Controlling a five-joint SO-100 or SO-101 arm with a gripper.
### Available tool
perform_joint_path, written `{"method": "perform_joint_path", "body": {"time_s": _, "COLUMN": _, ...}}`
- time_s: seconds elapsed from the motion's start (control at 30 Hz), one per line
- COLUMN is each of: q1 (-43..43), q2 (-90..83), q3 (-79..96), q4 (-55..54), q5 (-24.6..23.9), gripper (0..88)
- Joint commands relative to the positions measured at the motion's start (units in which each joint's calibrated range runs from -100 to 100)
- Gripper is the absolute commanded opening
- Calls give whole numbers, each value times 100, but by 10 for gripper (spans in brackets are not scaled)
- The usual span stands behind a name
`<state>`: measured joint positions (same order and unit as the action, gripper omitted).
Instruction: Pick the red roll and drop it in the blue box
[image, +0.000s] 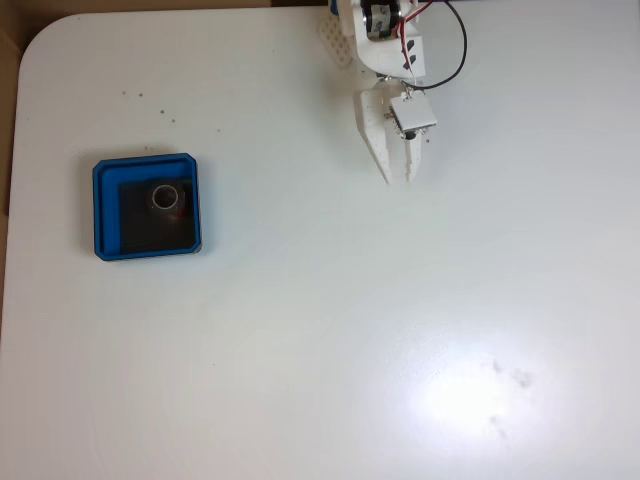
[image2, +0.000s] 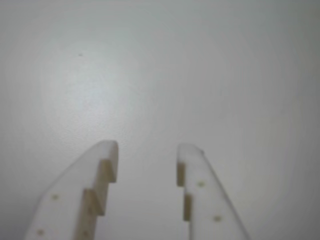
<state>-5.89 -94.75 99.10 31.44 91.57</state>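
In the fixed view, which looks straight down, a white table (image: 320, 330) with a rounded corner at upper left takes up almost the whole picture. The blue box (image: 103, 210) sits flat on the left part of the table, a shallow square tray with bright blue walls and a black floor. The red roll (image: 166, 198) lies inside it, in the upper middle of the black floor and a little toward the box's right wall; its pale hollow core faces up, and a small patch of red shows at its lower right edge. The white arm (image: 380, 40) comes in from the top edge right of centre, with a black and a red cable (image: 460, 50) looping beside it. The gripper (image: 397, 178) points down the picture, well apart from the box, with bare table between them. Its two white fingers (image: 372, 130) run close together toward their tips in this view, and nothing sits between them. A few small dark specks (image: 140, 96) dot the table above the box, and a bright glare patch (image: 470, 395) lies at lower right.

In the wrist view, the gripper (image2: 147, 152) enters from the bottom edge. Its fingers (image2: 75, 205) are white with stepped inner faces, and they stand partly open with a clear gap between the tips. They hold nothing, and plain white table (image2: 160, 65) shows through the gap and beyond.
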Motion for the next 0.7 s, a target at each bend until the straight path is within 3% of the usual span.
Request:
{"method": "perform_joint_path", "body": {"time_s": 0.0, "q1": -90, "q2": -82, "q3": 81, "q4": -34, "q5": -33, "gripper": 110}}
{"method": "perform_joint_path", "body": {"time_s": 0.27, "q1": -61, "q2": -425, "q3": 72, "q4": -34, "q5": -42, "gripper": 110}}
{"method": "perform_joint_path", "body": {"time_s": 0.67, "q1": 691, "q2": -433, "q3": 72, "q4": -34, "q5": -42, "gripper": 110}}
